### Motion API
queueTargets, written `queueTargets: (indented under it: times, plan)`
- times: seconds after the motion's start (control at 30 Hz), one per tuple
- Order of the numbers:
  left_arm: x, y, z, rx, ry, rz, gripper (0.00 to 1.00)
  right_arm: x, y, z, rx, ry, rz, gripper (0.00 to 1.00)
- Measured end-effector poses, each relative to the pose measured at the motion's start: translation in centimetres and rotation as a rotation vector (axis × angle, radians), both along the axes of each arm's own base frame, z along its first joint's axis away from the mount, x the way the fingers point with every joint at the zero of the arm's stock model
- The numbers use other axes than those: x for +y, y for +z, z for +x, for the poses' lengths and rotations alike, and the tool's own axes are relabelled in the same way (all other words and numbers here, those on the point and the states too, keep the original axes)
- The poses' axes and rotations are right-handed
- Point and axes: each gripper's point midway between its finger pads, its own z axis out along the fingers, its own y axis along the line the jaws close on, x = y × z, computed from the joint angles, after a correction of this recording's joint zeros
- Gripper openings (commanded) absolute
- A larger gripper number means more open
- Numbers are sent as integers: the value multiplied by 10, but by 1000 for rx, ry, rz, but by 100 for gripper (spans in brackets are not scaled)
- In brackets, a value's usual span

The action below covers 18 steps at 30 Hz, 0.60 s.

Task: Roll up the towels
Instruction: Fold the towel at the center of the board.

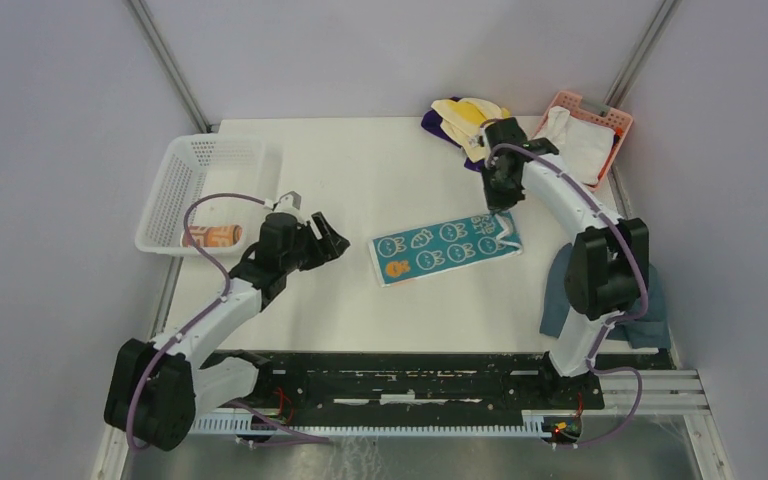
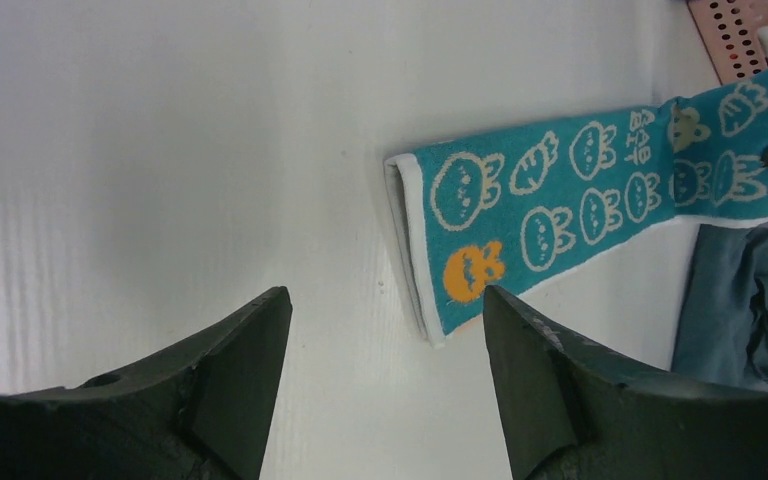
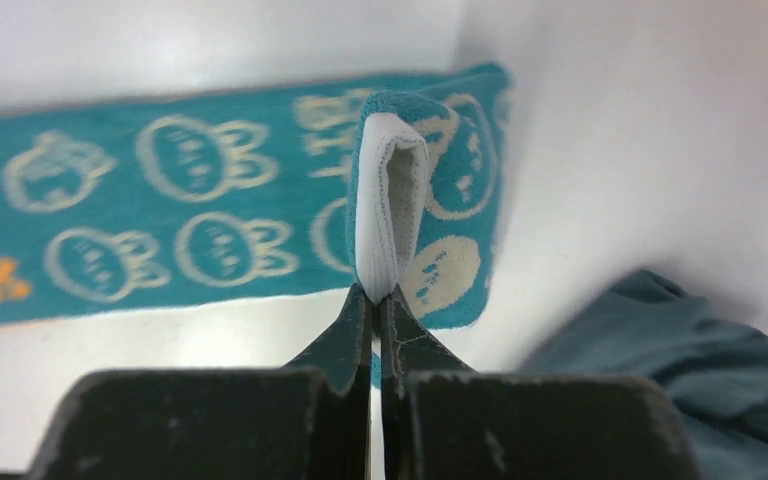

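Observation:
A teal towel (image 1: 440,250) printed with white rabbit faces lies folded into a long strip in the middle of the table. My right gripper (image 1: 500,208) is shut on its right end; in the right wrist view the pinched corner (image 3: 392,200) stands up, white underside showing, above the closed gripper (image 3: 375,292). My left gripper (image 1: 335,240) stands open just left of the strip. In its wrist view the towel's near end (image 2: 460,250) lies ahead of the open gripper (image 2: 385,300), with one corner showing between the fingers. A pale yellow and a purple towel (image 1: 465,115) are heaped at the back.
A white basket (image 1: 175,170) at the left holds a rolled peach-orange towel (image 1: 210,236). A pink basket (image 1: 615,118) at the back right holds a white cloth (image 1: 580,140). A dull blue-grey cloth (image 1: 560,300) lies crumpled by the right arm's base.

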Motion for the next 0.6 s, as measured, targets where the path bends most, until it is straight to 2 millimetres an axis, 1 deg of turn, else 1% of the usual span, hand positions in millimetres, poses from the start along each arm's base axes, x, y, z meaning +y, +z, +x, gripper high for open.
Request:
queueTargets:
  times: [0.03, 0.1, 0.17, 0.23, 0.3, 0.4, 0.53, 0.6]
  plan:
    - [-4, -4, 1, 19, -1, -17, 76, 20, 0, -4, 5, 45, 25, 1]
    - [-9, -13, 5, 53, 8, -47, 73, 51, 1, -12, 16, 122, 61, 1]
    - [-16, -22, 9, 85, 15, -78, 71, 78, 2, -21, 29, 181, 92, 1]
    - [-22, -30, 12, 111, 21, -103, 68, 99, 3, -28, 38, 224, 118, 1]
    - [-30, -40, 15, 136, 20, -123, 66, 115, 4, -32, 43, 254, 134, 2]
    - [-43, -56, 14, 186, 4, -139, 60, 141, 3, -39, 56, 298, 150, 2]
    - [-59, -75, 14, 238, -11, -147, 52, 169, -4, -45, 81, 340, 154, 4]
    - [-65, -81, 13, 251, -15, -152, 48, 184, -7, -49, 93, 359, 155, 4]
